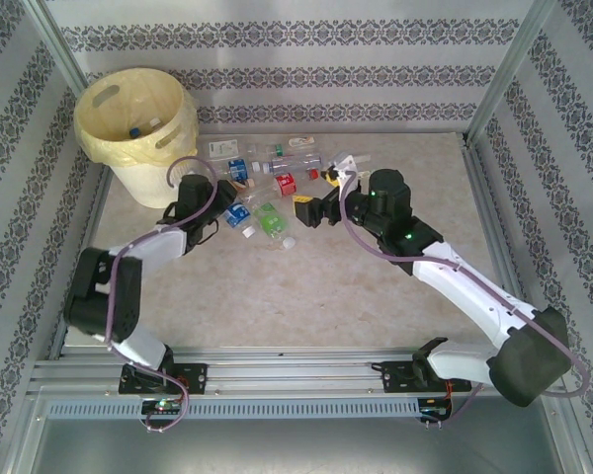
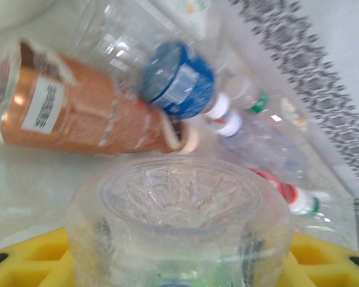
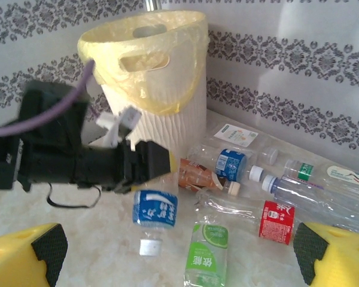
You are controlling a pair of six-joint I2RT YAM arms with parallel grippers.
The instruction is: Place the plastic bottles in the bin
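Left gripper (image 3: pixel 151 167) clamped on the base end of a blue-label bottle (image 3: pixel 155 209), white cap pointing away. Right gripper (image 3: pixel 178 246), its 2 fingers wide apart, faces a green-label bottle (image 3: pixel 206 257) lying on the bench (image 1: pixel 376 296). Beyond, the other bottles (image 1: pixel 277 163) lie clustered. The yellow-lined bin (image 1: pixel 138 128) stands in the far left corner.

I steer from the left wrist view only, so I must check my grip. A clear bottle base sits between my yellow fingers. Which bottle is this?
Observer: The left gripper holds the blue-label bottle, at the pile's near edge.
Operator: Where is the bin?
Observer: The bin stands in the table's far left corner.
Operator: And the right gripper?
Observer: The right gripper is open, by the green-label bottle.
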